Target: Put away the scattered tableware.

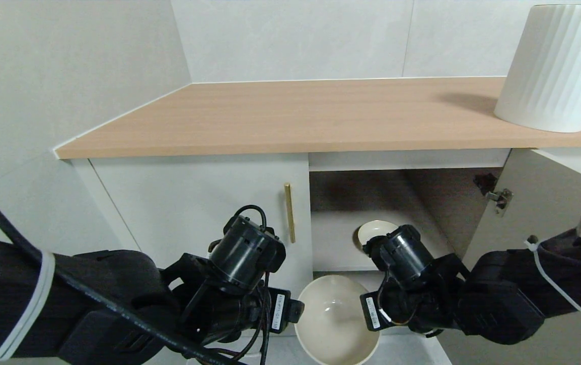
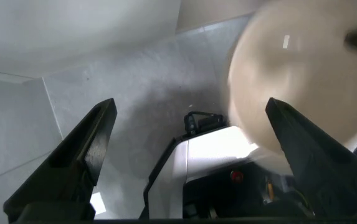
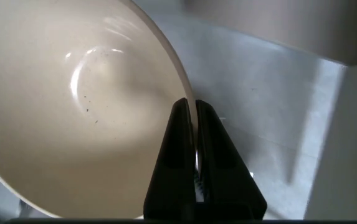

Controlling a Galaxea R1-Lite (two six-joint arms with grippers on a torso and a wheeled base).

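Observation:
A cream bowl (image 1: 333, 319) hangs low in front of the open cabinet, between my two arms. My right gripper (image 3: 195, 124) is shut on the bowl's rim (image 3: 187, 93), one finger inside and one outside; the glossy inside of the bowl (image 3: 85, 112) faces the wrist camera. My left gripper (image 2: 190, 106) stands open beside the bowl (image 2: 296, 81) with nothing between its fingers, and does not touch it. A smaller cream dish (image 1: 375, 232) sits on the cabinet's upper shelf, partly hidden behind my right wrist.
The cabinet's right door (image 1: 539, 243) is swung open; the left door (image 1: 194, 203), with a gold handle (image 1: 289, 213), is closed. A white ribbed cylinder (image 1: 556, 66) stands on the wooden countertop (image 1: 295, 116). Pale floor tiles lie below.

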